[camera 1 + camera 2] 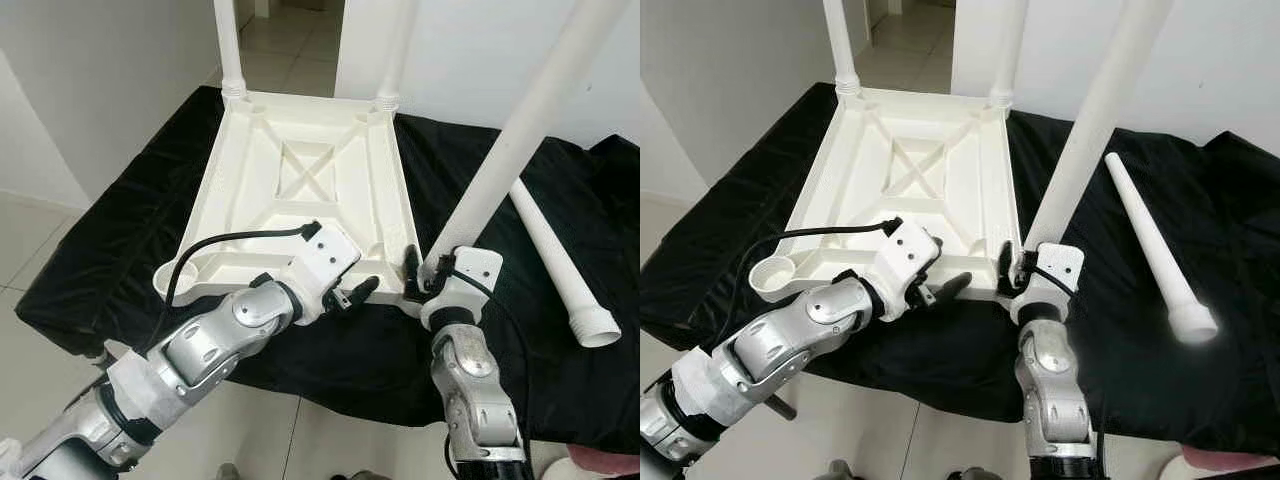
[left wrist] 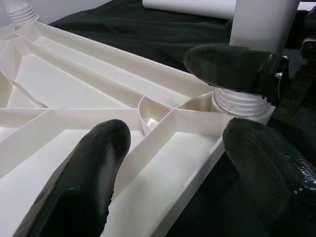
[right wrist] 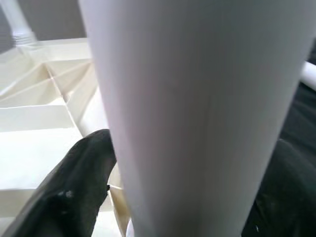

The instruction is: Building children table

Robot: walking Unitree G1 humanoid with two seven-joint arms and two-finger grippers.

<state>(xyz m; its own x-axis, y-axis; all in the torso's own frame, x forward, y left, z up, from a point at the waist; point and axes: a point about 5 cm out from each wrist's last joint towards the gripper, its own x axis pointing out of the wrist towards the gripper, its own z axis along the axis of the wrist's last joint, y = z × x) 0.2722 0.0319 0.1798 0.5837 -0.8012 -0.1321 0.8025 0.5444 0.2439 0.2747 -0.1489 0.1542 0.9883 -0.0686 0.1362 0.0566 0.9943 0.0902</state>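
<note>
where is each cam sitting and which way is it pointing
Left eye view: on the head, looking forward and down at the upturned white tabletop on the black cloth; both silver arms show.
Right eye view: the head's other eye, same scene, with the loose leg lying on the cloth.
Left wrist view: along the left claw, open over the tabletop's near edge.
Right wrist view: along the right claw, clamped on the standing leg.
Shared: both wrist views catch that leg at its corner socket.
</note>
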